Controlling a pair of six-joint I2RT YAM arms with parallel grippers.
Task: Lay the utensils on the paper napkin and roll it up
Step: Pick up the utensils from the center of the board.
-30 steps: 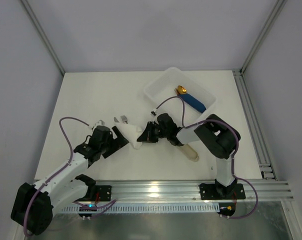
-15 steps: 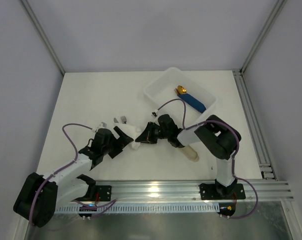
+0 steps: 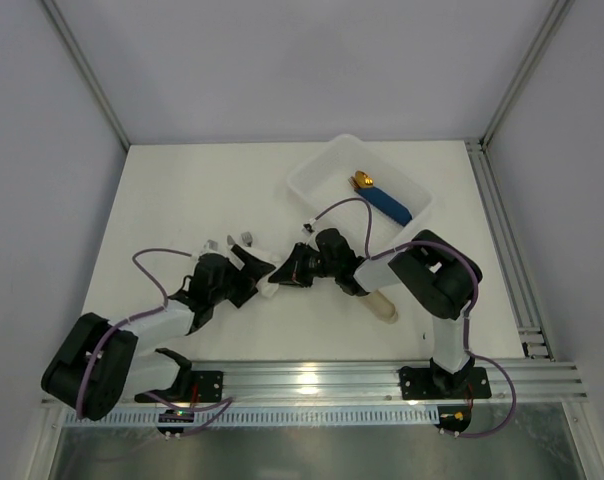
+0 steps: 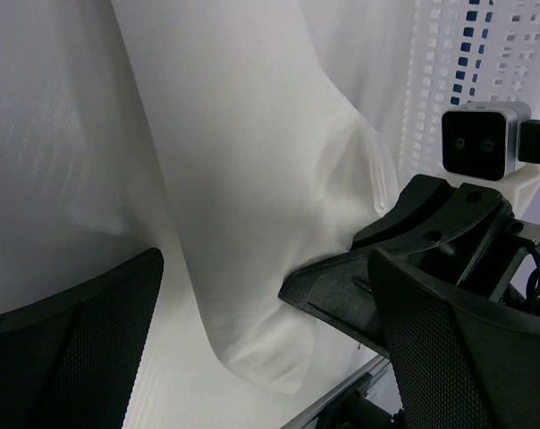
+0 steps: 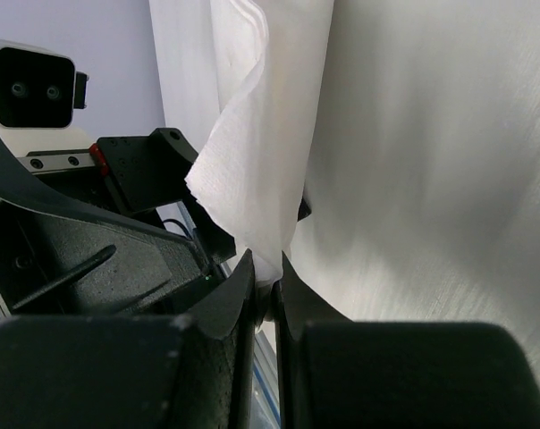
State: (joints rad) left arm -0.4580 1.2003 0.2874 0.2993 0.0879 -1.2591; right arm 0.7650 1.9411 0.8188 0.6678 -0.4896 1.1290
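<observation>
— So, where is the napkin point(image 3: 258, 268)?
— Bunched up on the worktop point(image 3: 182, 190), near its middle, right between my two wrists. My right fingers point(image 5: 227, 308) stand narrow, nipped together on a low corner of the sheet. The paper rises out of them in a soft fold.
— And your other side?
— My left fingers point(image 4: 78, 340) are spread wide, one on each side of the napkin's fold. I cannot make out either pad pressing on it. From that wrist, the dark tip of my right fingers shows against the paper's lower edge.
— Where is the cutlery point(image 3: 246, 238)?
— Only two small grey ends show, poking out on the far side of the napkin, just beside my left wrist. The rest is hidden under paper and arm, so I cannot tell how it lies.
— Anything else on there?
— A white tray point(image 3: 314, 160) sits further back and to the right, well apart from the napkin. A blue-handled, gold-tipped piece point(image 3: 385, 204) lies in it. A beige sleeve point(image 3: 382, 303) lies on the worktop beneath my right forearm, nearer to the arm bases.
</observation>
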